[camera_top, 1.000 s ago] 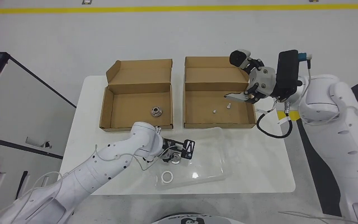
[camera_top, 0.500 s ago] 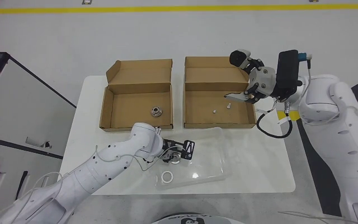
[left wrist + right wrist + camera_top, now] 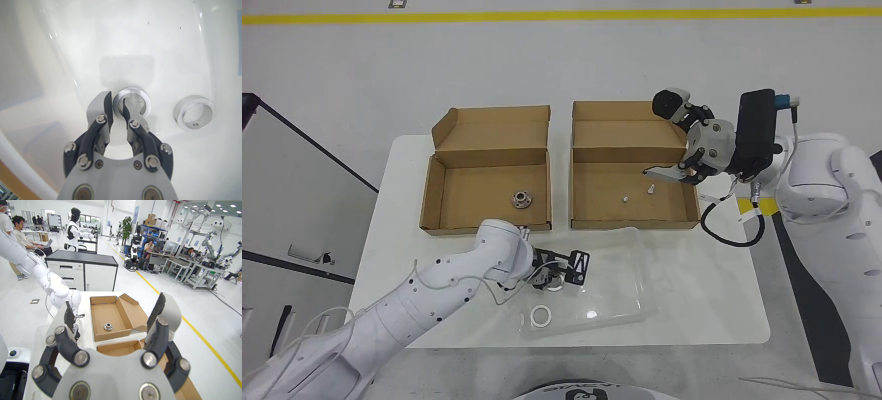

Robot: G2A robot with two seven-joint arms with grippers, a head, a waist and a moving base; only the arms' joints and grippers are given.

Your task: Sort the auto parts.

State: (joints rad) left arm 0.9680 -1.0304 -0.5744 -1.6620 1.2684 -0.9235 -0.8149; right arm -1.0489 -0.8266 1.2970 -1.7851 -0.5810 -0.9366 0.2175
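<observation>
My left gripper is down inside a clear plastic tray at the table's front. Its fingers straddle the wall of a metal ring, one pad outside and one inside, closing on it. A second metal ring lies loose beside it, nearer the front edge. My right gripper hangs open and empty above the right cardboard box, which holds two small parts.
The left cardboard box holds a flanged metal hub. Both boxes stand side by side at the back of the white table, lids folded back. Bare table lies right of the tray.
</observation>
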